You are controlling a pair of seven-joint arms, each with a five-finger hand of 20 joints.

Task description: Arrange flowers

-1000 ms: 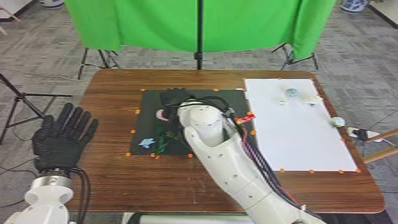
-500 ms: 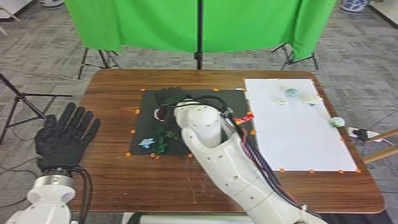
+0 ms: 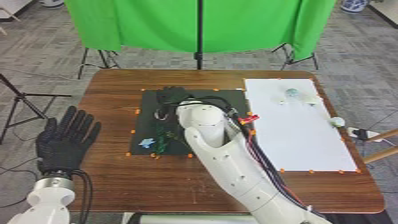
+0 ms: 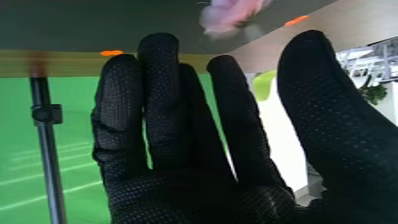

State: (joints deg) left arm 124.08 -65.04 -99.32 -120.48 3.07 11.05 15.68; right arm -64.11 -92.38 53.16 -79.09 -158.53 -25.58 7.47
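Observation:
The right hand [image 3: 171, 94] is over the far part of the black mat, near its left side, beside a pink flower [image 3: 161, 115]. In the right wrist view the right hand [image 4: 191, 185] has straight fingers, the thumb held apart and nothing between them; the pink flower [image 4: 229, 16] lies beyond the fingertips, not touched. The left hand [image 3: 62, 147] is held open left of the mat, fingers straight. A blue flower [image 3: 147, 143] and green stems [image 3: 162, 142] lie on the mat's near left part. A small red part [image 3: 249, 119] is by the mat's right edge, on the right arm.
A white sheet [image 3: 298, 145] covers the table's right side, with a pale blue-green flower [image 3: 291, 92] and small pale pieces at its far end. Another pale flower [image 3: 337, 122] sits at its right edge. Orange markers line the black mat [image 3: 147, 102].
The right hand has shifted a little to the left over the far part of the mat. The left hand has barely moved.

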